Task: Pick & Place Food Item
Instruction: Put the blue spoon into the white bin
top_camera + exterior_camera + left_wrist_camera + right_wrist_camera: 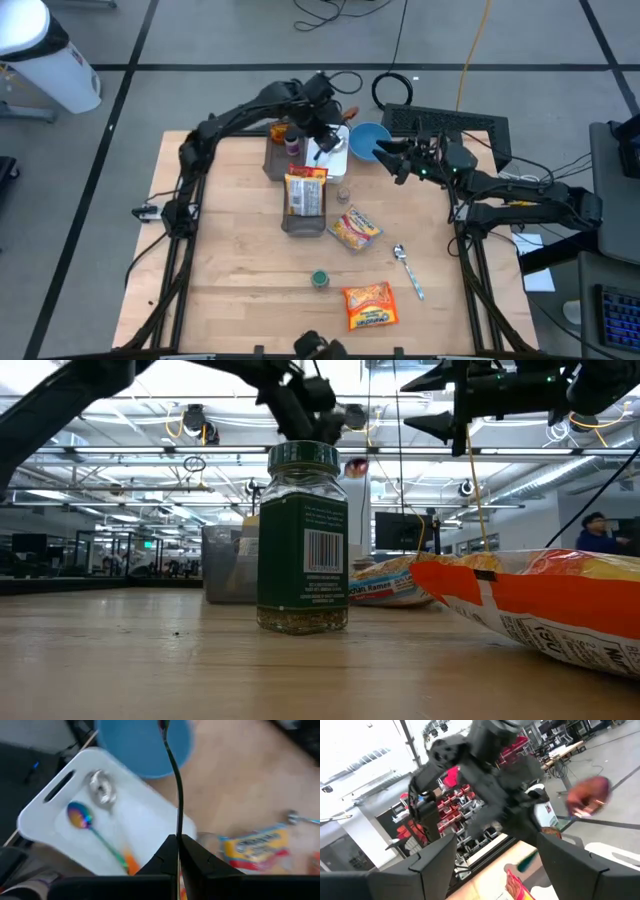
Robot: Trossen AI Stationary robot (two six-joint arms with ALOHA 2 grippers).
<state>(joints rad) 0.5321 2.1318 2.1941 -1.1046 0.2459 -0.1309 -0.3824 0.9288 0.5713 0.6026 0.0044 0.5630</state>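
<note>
Left gripper [178,851] pinched shut on a thin dark-stemmed utensil [176,780] above the white tray [45,817] – slim stem could twist or slip out – while right gripper [388,158], jaws wide and empty, hovers near blue bowl [366,136], risking a bump w/ it.

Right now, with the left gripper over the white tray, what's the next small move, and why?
Probably lower the left gripper toward the white tray before releasing. It is shut on a thin dark utensil handle that hangs above the tray, its far end near the blue bowl. The right gripper waits open beside the bowl.
</note>
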